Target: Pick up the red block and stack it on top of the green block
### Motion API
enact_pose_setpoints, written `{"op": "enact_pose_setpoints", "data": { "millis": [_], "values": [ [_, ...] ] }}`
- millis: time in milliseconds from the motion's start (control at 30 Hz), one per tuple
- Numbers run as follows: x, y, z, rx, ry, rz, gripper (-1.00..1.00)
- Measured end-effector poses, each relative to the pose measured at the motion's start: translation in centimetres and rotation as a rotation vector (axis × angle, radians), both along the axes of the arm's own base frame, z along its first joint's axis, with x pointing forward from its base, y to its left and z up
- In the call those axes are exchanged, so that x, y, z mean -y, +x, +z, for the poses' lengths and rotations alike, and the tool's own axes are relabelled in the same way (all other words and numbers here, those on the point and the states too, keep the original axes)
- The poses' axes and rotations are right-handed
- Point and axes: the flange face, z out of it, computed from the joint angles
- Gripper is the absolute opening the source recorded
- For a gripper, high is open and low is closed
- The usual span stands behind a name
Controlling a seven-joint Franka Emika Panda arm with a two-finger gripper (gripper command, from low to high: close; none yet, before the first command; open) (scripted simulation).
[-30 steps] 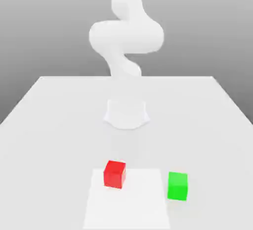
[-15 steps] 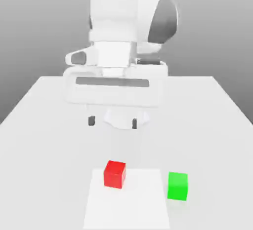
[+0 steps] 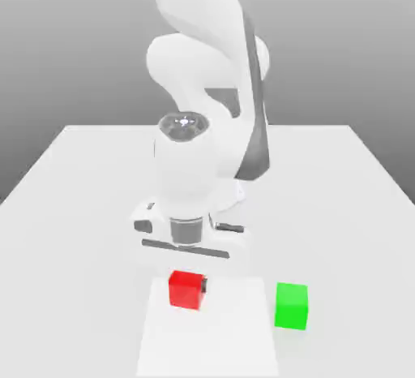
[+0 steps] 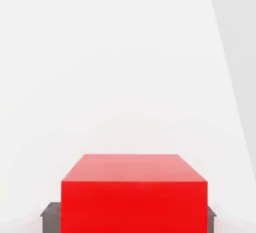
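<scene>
The red block [image 3: 186,289] rests on the table at the front, just to the exterior view's left of centre. My gripper [image 3: 187,285] has come straight down over it, with a finger on each side of the block. One dark fingertip [image 3: 204,285] presses against its right face. In the hand view the red block [image 4: 134,197] looms close, and the dark fingertips [image 4: 50,216] sit tight against both of its sides, so the gripper [image 4: 129,218] is shut on it. The green block [image 3: 291,306] stands alone on the table, a short way to the exterior view's right.
Both blocks lie near the front edge of the white table [image 3: 81,206]. A brighter square patch [image 3: 211,336] marks the surface under the red block. The arm's base [image 3: 235,194] rises behind the hand.
The hand has dropped from above the table down onto the red block, and its fingers have closed in from a wide spread. The red block now sits squarer; the green block has not moved.
</scene>
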Motion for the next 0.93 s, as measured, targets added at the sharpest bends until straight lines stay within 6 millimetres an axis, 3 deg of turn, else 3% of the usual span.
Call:
{"op": "enact_pose_setpoints", "data": {
  "millis": [100,300,433,600,667,800,833,933],
  "values": [
    [0.0,0.0,0.5,0.000,0.000,0.000,-1.00],
    [0.0,0.0,5.5,0.000,0.000,0.000,-1.00],
    [-6.0,1.7,7.4,0.000,0.000,0.028,-1.00],
    [-15.5,2.6,9.5,0.000,0.001,0.043,-1.00],
    [-16.8,2.7,8.7,0.001,0.000,0.032,-1.00],
    [-16.9,2.9,4.8,0.001,0.000,0.020,-1.00],
    [-16.9,2.8,3.9,0.001,0.000,0.020,1.00],
    [-16.9,2.8,3.9,0.001,0.000,0.020,1.00]
  ]
}}
